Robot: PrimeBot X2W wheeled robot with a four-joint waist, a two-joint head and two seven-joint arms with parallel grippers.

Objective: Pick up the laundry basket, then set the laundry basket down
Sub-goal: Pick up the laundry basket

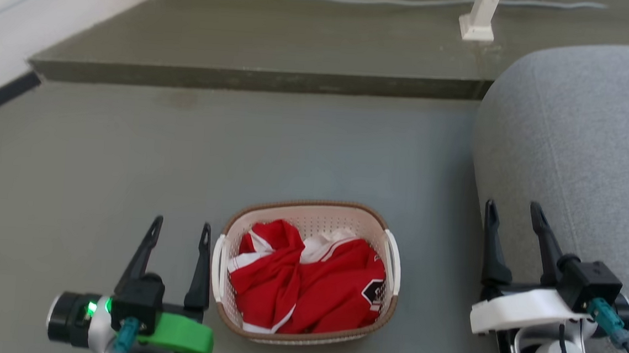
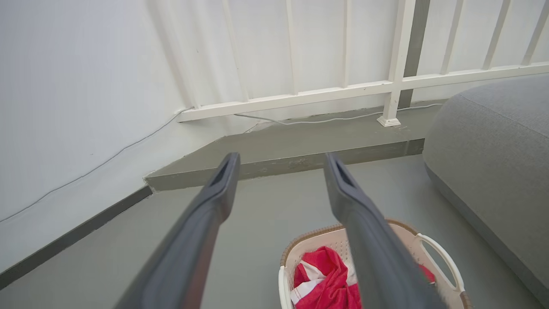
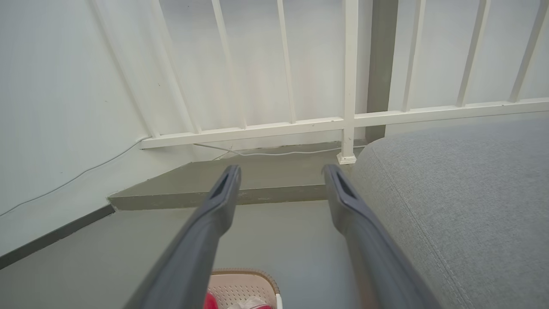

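The laundry basket (image 1: 379, 314) stands on the grey floor, cream-white and perforated with a brown rim, and crumpled red and white clothing (image 1: 307, 278) lies in it. My left gripper (image 1: 180, 232) is open just left of the basket's left handle (image 1: 218, 266), apart from it. My right gripper (image 1: 511, 211) is open to the right of the basket, in front of the grey sofa. In the left wrist view the basket (image 2: 433, 253) lies below my open left gripper (image 2: 281, 165), partly behind the right finger. The right wrist view has the basket's rim (image 3: 244, 273) at the bottom, under the open right gripper (image 3: 281, 176).
A grey upholstered sofa (image 1: 582, 145) fills the right side, close to my right arm. A raised concrete step (image 1: 255, 78) crosses the floor ahead, with a white railing post (image 1: 478, 19) and a cable on it. A white wall (image 2: 77, 107) runs along the left.
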